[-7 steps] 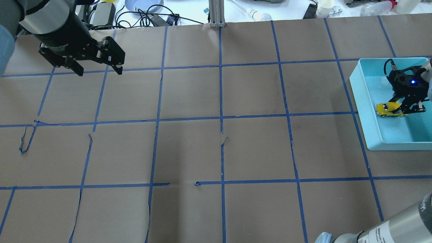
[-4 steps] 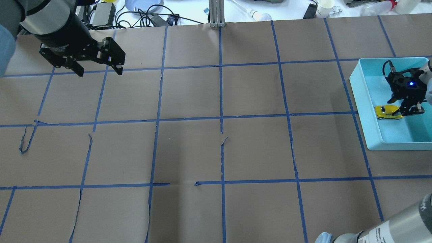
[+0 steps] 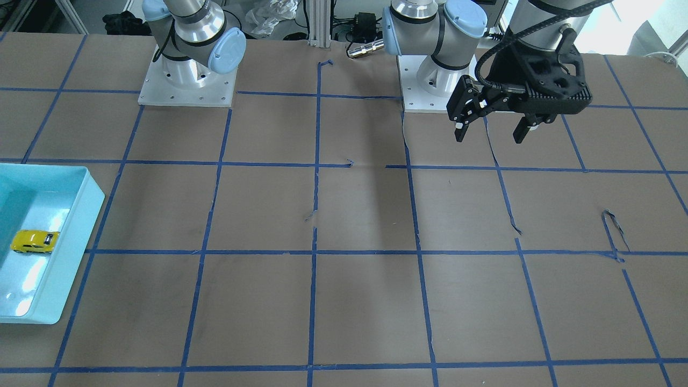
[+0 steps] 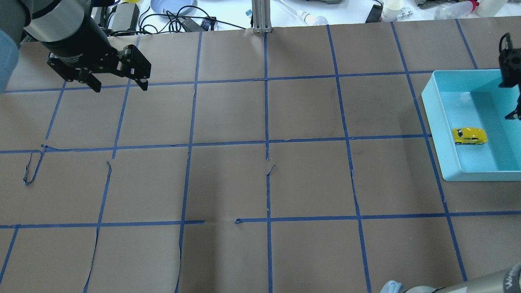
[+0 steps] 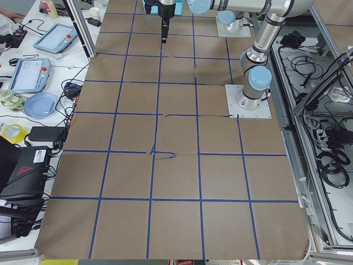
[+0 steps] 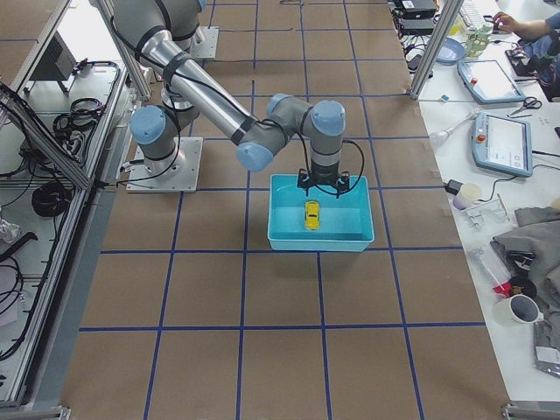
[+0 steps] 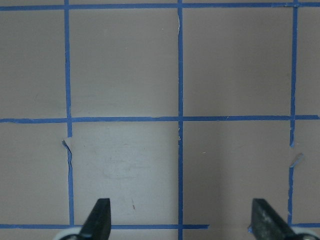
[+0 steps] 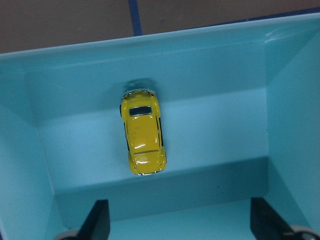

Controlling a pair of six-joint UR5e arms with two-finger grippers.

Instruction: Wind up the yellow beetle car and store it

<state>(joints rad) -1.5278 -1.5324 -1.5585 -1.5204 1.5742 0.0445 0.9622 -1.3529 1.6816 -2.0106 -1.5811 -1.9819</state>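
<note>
The yellow beetle car (image 4: pixel 469 136) stands on its wheels on the floor of a light blue bin (image 4: pixel 427 97) at the table's right end. It also shows in the front view as the same small yellow car (image 3: pixel 35 241). My right gripper (image 8: pixel 182 226) hangs open above the bin, with the car (image 8: pixel 143 132) below and ahead of its fingertips, untouched. In the overhead view only part of it shows at the right edge. My left gripper (image 4: pixel 120 86) hovers open and holding nothing over the far left of the table.
Brown paper with a blue tape grid covers the table. Torn tape curls (image 4: pixel 30 171) lie at the left. Cables, a plate and cups (image 4: pixel 175 8) sit beyond the far edge. The arm bases (image 3: pixel 185 86) stand at the robot's side.
My right gripper has let go of the car, lifted and drawn back toward the right edge. The car now rests alone in the bin. The left arm has not moved.
</note>
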